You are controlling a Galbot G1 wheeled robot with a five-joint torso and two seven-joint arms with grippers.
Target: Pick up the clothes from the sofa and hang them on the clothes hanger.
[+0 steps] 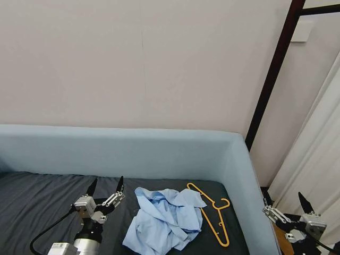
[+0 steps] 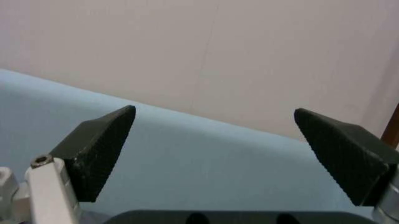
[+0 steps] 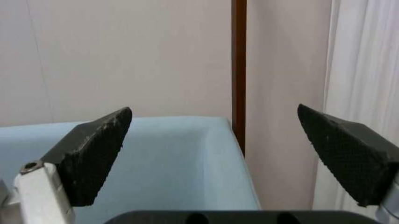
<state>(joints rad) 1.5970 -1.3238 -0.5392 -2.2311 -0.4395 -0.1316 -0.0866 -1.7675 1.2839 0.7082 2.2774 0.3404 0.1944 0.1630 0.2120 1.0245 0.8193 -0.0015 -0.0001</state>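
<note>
Clothes here are one crumpled light-blue shirt (image 1: 164,223), lying on the dark seat cushion (image 1: 37,196) of a pale-blue sofa (image 1: 133,151). Well left of the shirt, the cushion is bare up to the backrest. Just left of the shirt, the left gripper (image 1: 108,183) is over the seat, fingers spread wide and holding nothing. Just right of the shirt, an orange hanger (image 1: 214,204) lies flat on the seat. Right of the shirt beyond the hanger, the armrest (image 1: 241,202) closes the seat's edge. Farther right of the shirt, past that armrest, the right gripper (image 1: 282,204) is spread wide and empty, beside a white curtain (image 1: 319,159).
</note>
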